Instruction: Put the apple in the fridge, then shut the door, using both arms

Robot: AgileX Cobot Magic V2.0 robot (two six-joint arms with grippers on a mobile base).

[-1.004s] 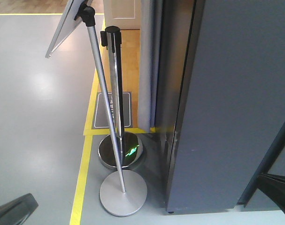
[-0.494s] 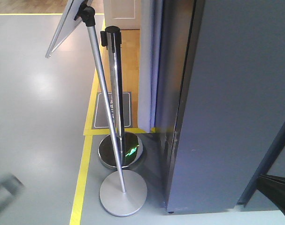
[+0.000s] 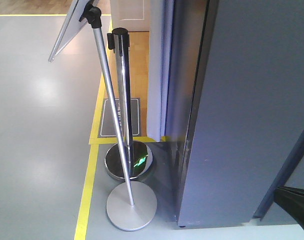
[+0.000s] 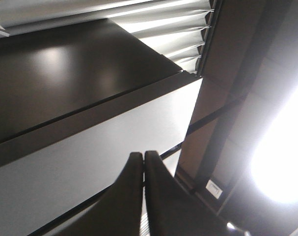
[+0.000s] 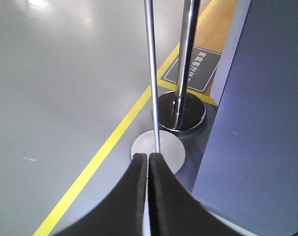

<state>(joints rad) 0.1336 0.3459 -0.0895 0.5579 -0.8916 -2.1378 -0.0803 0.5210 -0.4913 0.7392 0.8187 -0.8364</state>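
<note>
Pointing down at the grey floor (image 5: 50, 88), the right gripper (image 5: 148, 169) has its two black fingers pressed together with nothing between them. Just past its tips stands the flat round base of a thin sign pole (image 5: 151, 73), and beyond that the polished base of a chrome barrier post (image 5: 185, 59). A yellow floor line (image 5: 109, 140) runs diagonally to the gripper's left. To its right rises the dark grey side of the fridge (image 5: 257, 123).

The left gripper (image 4: 143, 160) aims upward, fingers likewise closed together and empty. Above its tips a dark grey panel edge crosses the view, with a glaring ceiling light (image 4: 281, 157) off to the right.

The apple appears in none of the views. Whether the fridge door is shut cannot be told.
</note>
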